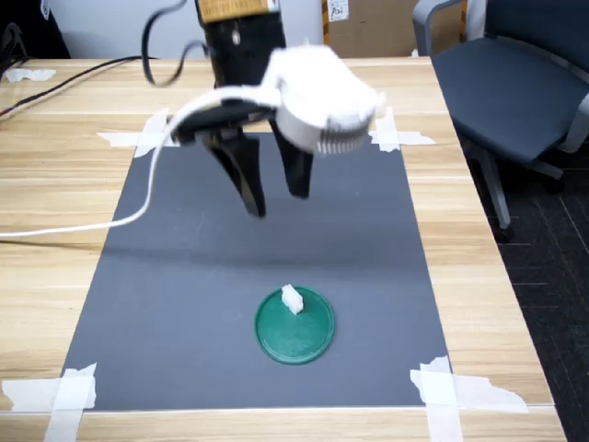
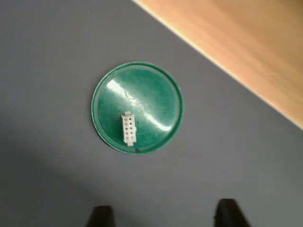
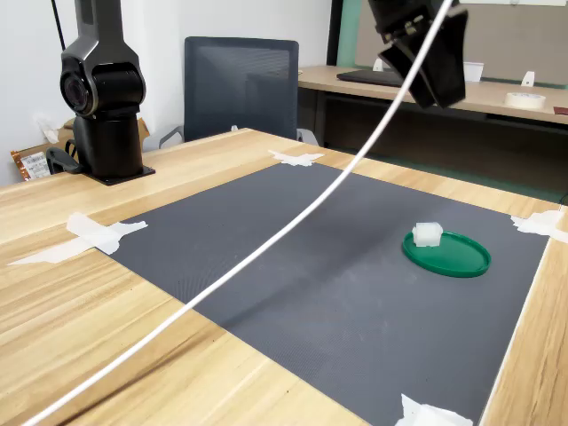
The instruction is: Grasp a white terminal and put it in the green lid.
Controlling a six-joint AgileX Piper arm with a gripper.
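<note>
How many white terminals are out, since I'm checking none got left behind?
1. The white terminal sits inside the green lid, near its rim; none shows elsewhere on the mat.

The white terminal [image 2: 128, 128] lies in the green lid [image 2: 156, 94], off-centre.

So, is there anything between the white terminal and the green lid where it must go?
Nothing visible. The white terminal already lies inside the green lid, near its rim. The pincer hangs open above the grey mat, holding nothing, with only empty air between it and the lid.
</note>
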